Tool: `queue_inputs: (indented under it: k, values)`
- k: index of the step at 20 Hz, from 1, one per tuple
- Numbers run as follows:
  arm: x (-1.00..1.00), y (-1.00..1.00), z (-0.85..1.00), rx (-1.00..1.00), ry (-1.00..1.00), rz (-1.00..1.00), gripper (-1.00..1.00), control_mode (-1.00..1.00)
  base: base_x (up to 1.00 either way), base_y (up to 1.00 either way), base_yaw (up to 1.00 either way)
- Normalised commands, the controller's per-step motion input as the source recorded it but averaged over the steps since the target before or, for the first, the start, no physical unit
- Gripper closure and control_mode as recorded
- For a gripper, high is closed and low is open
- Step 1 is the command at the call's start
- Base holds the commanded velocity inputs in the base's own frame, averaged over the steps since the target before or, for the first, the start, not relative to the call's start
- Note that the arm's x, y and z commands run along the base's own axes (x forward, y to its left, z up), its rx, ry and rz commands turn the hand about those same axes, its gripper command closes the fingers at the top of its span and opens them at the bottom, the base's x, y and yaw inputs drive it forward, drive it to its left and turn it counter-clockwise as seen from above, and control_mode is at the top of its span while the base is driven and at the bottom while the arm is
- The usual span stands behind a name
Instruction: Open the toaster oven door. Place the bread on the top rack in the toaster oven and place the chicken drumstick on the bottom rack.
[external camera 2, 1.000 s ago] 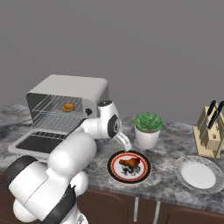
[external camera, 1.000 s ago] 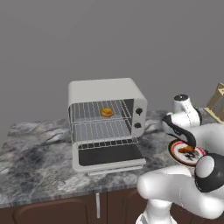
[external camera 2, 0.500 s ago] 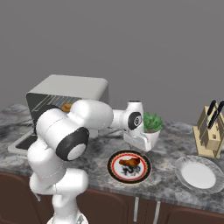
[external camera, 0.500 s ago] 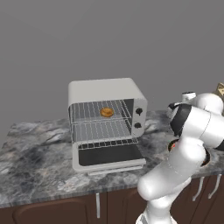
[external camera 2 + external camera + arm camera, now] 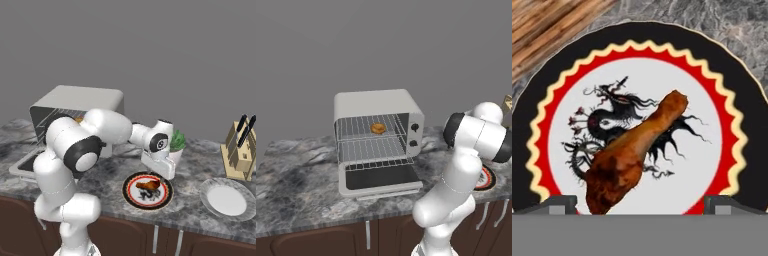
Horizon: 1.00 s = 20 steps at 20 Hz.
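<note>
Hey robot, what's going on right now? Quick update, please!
Hand open, above the chicken drumstick on its plate. Toaster oven door down, bread on top rack. Nothing in the way.

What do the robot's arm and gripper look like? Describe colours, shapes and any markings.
The arm is built of glossy white, rounded, tube-like segments joined by black bands and dark round joint caps. A grey disc with a small dark centre marks the wrist. The gripper has a boxy white body and two small dark grey finger tips. No cables or lettering are visible.
</note>
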Motion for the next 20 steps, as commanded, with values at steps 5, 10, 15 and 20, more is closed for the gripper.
queue_inputs:
  k: [5,10,15,20]
  values:
    - [-0.45,-0.02,-0.18,0.02,0.0,-0.01,-1.0,-1.0,0.0,0.0,0.0]
    - [-0.14,0.0,-0.24,0.0,0.0,-0.01,-1.0,-1.0,0.0,0.0,0.0]
    - [0.0,0.0,-0.24,0.0,0.0,0.0,-1.0,-1.0,0.0,0.0,0.0]
    - [0.0,0.0,-0.07,0.0,0.0,-0.01,1.0,-1.0,0.0,0.0,0.0]
